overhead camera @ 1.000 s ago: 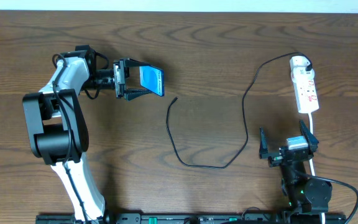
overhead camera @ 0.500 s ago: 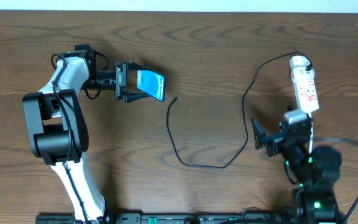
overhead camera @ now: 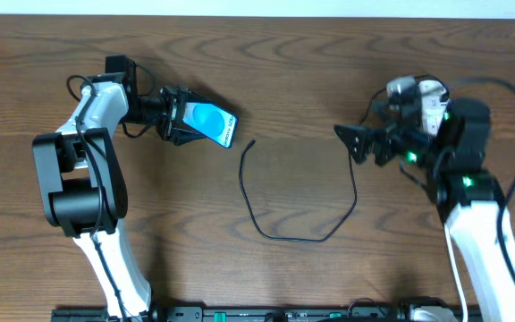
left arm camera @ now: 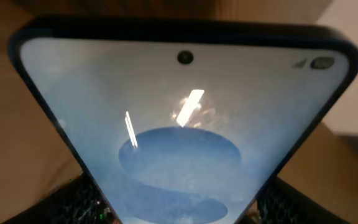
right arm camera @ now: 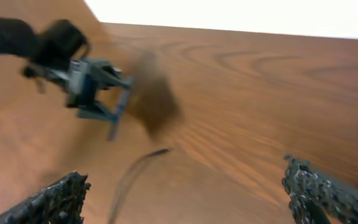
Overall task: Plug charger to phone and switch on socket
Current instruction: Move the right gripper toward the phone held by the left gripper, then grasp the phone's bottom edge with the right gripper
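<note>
Table (overhead camera: 311, 54): dark brown wood with a wavy grain.

Landmark: the charger (overhead camera: 284, 238), a thin black cable lying in a loose U. Its small tip end lies free at the upper left.

Left of that tip, near but apart, your left jaws are clamped on the phone (overhead camera: 215, 123). It is a slim rectangle with black edges and a glossy blue screen with a round graphic.

At the top of the charger's right-hand run, your right jaws stand wide, holding nothing. Their pads (right arm camera: 51, 202) look black and knobbly, though that view is blurred.

Just right of the charger's upper end is the socket (overhead camera: 431, 89): white, mostly hidden by the arm.
</note>
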Controlling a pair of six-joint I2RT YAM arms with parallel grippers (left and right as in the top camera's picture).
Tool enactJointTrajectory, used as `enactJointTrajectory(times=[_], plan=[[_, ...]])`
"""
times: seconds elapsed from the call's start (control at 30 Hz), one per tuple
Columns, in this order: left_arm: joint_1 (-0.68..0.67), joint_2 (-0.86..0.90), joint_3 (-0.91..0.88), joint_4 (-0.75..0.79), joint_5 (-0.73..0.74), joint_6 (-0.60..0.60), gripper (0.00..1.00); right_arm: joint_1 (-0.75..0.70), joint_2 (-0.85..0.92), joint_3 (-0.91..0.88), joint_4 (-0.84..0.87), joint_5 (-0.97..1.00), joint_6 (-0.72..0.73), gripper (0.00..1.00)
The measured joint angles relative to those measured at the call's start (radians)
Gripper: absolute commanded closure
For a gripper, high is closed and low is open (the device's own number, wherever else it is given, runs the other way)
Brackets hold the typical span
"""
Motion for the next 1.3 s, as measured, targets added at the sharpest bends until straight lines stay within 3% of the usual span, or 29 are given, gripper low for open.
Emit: enactJointTrajectory(times=[0.43,0.7,0.9,1.03,1.2,1.3], plan=[[0.000,0.000,0.000,0.103,-0.079,-0.160,0.40,0.174,0.344,0.175,0.175,-0.166,0.156,0.01],[-0.006,0.000,0.000,0.104,-0.080,-0.179,0.40,0.328,0.491,0.178,0.270,-0.170,0.228,0.01],[-0.018,0.000,0.000,0.104,-0.080,-0.179,0.40,0.358,0.504,0.178,0.277,-0.074,0.267,0.01],[-0.030,0.000,0.000,0.104,-0.079,-0.181,0.40,0.389,0.540,0.182,0.330,0.079,0.347,0.13],[-0.060,0.000,0.000,0.104,-0.079,-0.183,0.40,0.465,0.701,0.189,0.520,0.149,0.496,0.14],[-0.077,0.000,0.000,0.104,-0.076,-0.185,0.40,0.501,0.760,0.189,0.555,0.163,0.565,0.20]])
